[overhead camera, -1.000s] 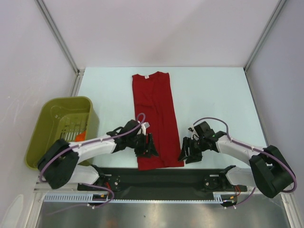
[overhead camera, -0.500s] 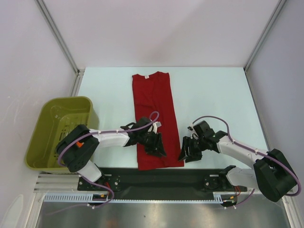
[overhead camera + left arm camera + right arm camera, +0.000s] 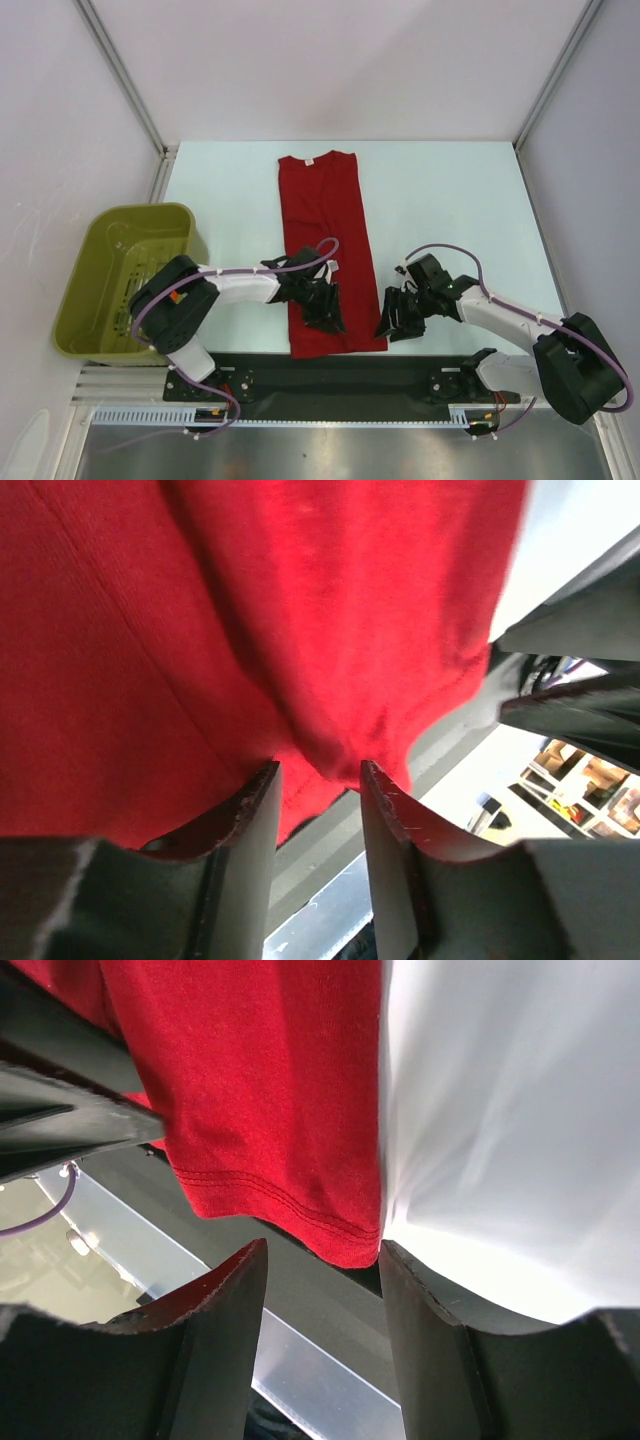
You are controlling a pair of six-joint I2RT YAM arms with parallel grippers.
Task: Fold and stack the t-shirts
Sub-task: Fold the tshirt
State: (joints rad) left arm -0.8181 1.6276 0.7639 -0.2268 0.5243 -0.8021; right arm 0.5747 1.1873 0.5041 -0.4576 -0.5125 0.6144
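A red t-shirt, folded lengthwise into a long strip, lies on the table with its collar far and its hem at the near edge. My left gripper rests on the shirt just above the hem. In the left wrist view its jaws stand narrowly apart, closing over the red cloth at the hem. My right gripper is at the hem's right corner. In the right wrist view it is open, with the corner of the shirt between its fingertips, unclamped.
An olive-green bin stands off the table's left edge, beside the left arm. A black strip runs along the near edge just below the hem. The pale table is walled on three sides.
My left gripper moved slightly right over the cloth near the hem, and its jaws are closing over it. The right gripper has hardly moved.
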